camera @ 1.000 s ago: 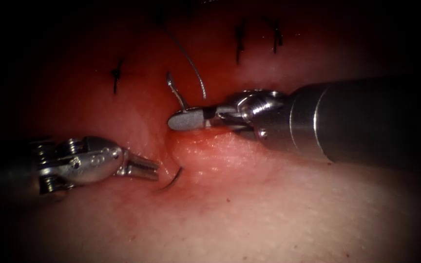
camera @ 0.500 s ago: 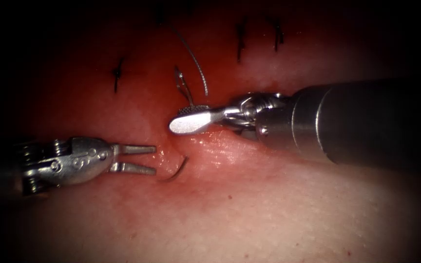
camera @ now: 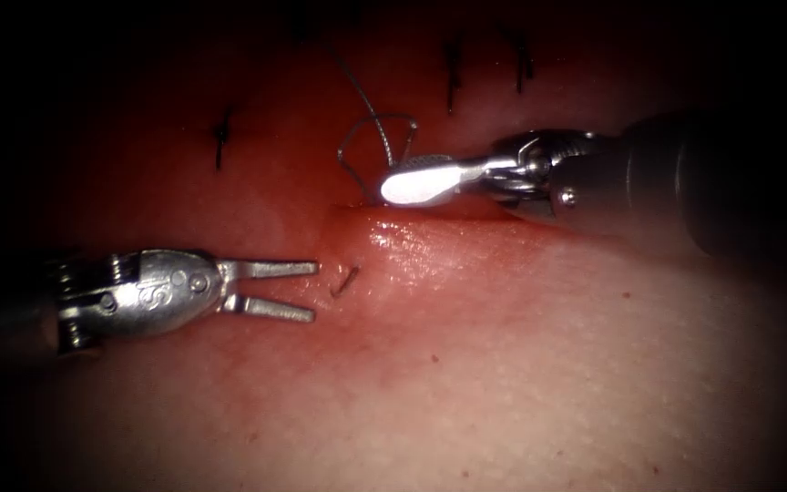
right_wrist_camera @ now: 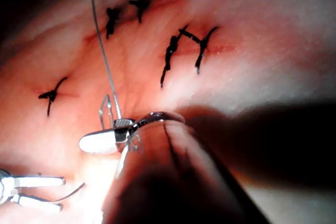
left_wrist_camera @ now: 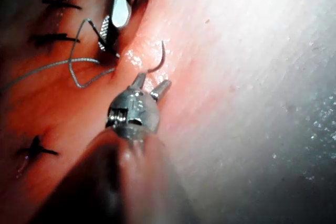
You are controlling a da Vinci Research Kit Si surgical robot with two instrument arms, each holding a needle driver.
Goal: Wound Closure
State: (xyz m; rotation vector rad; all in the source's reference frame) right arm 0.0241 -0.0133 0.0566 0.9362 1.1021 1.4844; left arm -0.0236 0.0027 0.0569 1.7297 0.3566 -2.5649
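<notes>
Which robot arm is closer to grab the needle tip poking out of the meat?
Probably the left. The left tool has open, empty jaws right beside the needle tip poking out of the tissue. The right tool sits farther up, jaws shut at the thread.

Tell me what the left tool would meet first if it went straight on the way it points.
Probably the needle tip standing out of the tissue just ahead of the left tool, whose open jaws hold nothing; depth is uncertain.

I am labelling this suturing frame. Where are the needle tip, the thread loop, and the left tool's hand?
needle [camera: 348, 280], endoscope view, the short exposed tip sticking out of the tissue.
thread [camera: 377, 118], endoscope view, top of the loop.
left tool's hand [camera: 313, 292], endoscope view, midway between its two open fingertips.
</notes>
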